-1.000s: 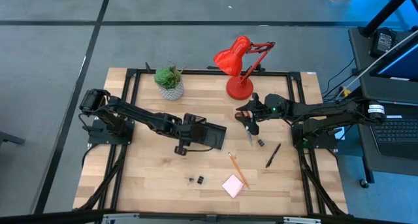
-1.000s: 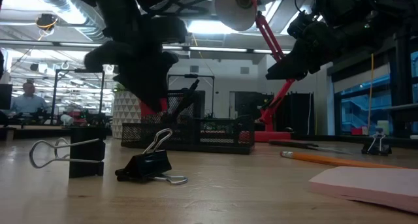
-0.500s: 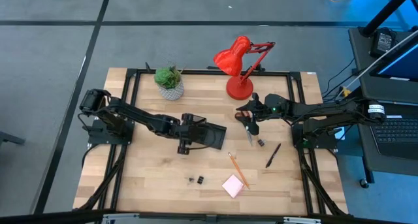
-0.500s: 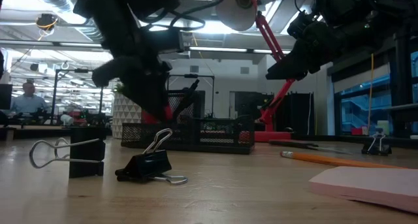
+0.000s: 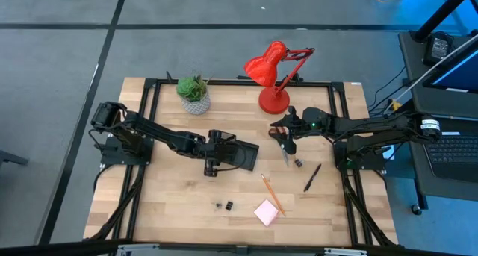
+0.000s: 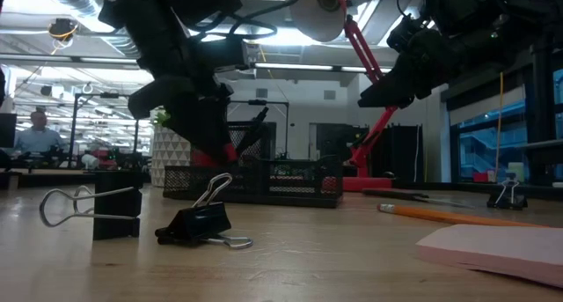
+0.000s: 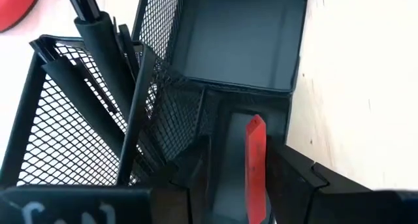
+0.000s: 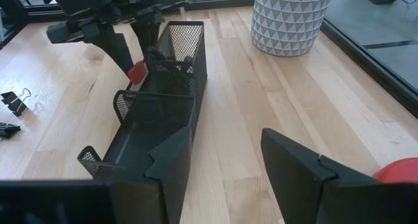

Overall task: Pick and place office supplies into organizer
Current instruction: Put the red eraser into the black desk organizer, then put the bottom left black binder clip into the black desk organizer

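Where the wooden table fills the high view, we see the two dark arms reaching in from either side, with a red desk lamp and a potted plant standing along the far edge. The black mesh organizer sits near the middle of the table, and we can see a black pen already standing in its taller section. Our left gripper hangs over the organizer's near end with its fingers clamped on a small red eraser, which the left wrist view shows held upright just above one of the low compartments. Our right gripper hovers above the table in front of the lamp's base, well apart from the organizer, its jaws spread and holding nothing. Just below it lie the scissors, though we can make out little of them from above. Nearer the front we find an orange pencil touching a pink sticky-note pad, another black pen off to the right, and two tiny black clips lying close together; a further clip rests beside the scissors.
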